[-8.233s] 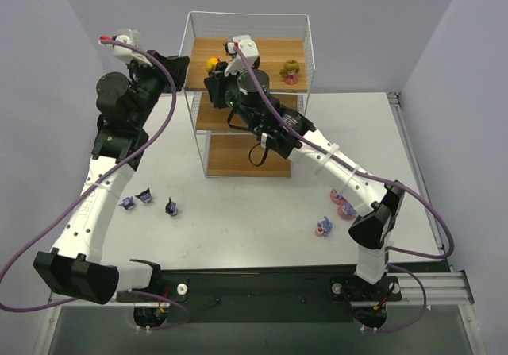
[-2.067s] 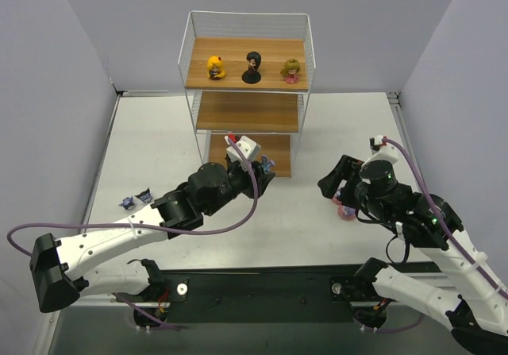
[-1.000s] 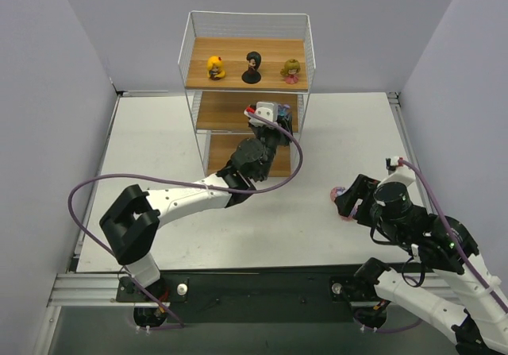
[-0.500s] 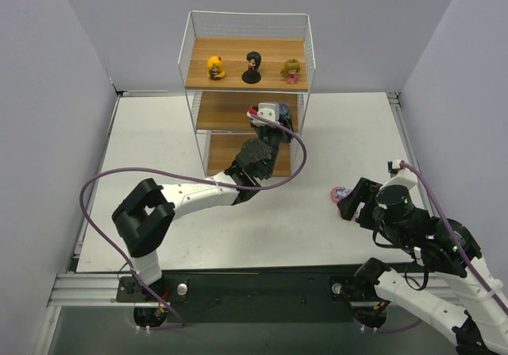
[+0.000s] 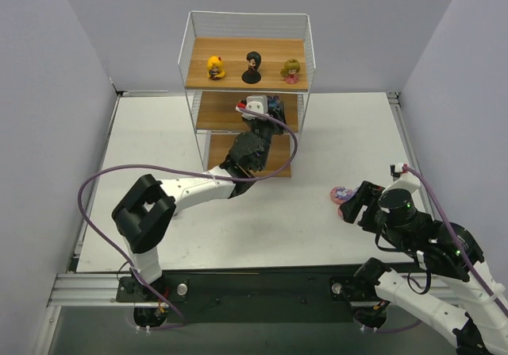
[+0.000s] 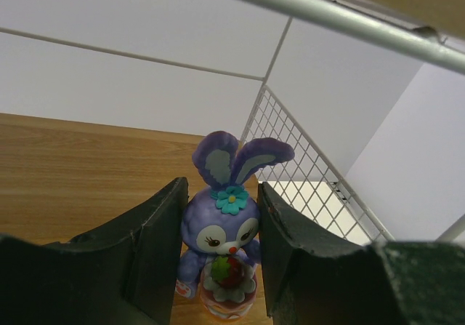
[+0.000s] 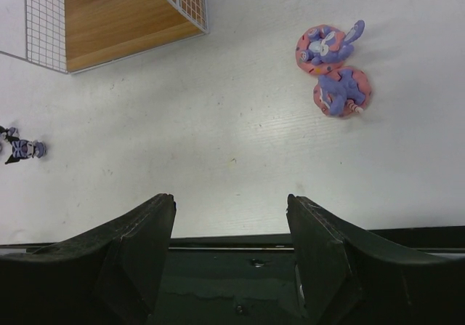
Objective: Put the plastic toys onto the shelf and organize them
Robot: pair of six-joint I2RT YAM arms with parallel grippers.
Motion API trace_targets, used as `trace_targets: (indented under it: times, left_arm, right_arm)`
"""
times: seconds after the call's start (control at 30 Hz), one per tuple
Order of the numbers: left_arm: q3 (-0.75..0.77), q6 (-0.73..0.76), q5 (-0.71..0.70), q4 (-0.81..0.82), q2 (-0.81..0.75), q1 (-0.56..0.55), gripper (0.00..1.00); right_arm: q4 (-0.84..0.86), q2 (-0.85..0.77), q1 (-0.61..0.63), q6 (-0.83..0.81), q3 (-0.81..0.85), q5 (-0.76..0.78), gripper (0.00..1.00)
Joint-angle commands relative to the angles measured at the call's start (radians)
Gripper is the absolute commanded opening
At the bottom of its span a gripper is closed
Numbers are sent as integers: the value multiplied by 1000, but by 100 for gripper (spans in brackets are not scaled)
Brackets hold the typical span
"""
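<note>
- Left wrist view: one purple bunny is clamped between the fingers of the left gripper. It hangs over the middle board of the shelf (its base is cropped, so contact with the wood is unclear).
- Top view: three dolls stand on the tier above that gripper: yellow doll, black doll and olive-pink doll.
- Right wrist view: the right gripper has its jaws spread with nothing between them. Ahead and to its right lie two more toys, a white-faced bunny and an all-purple bunny, seemingly touching.
- Far to its left is one small dark figure; a second is cut off at the frame edge.
- Two seconds ago the left gripper was in front of the shelf.
</note>
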Motion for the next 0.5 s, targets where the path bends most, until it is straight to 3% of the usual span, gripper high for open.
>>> trace_targets:
  times: [0.0, 0.47]
  left_arm:
    - [34, -30, 41, 63, 14, 8, 0]
    - [68, -73, 73, 51, 74, 11, 0]
  right_arm:
    - [-25, -20, -6, 4, -20, 30, 64]
    - [-42, -41, -6, 11, -39, 47, 64]
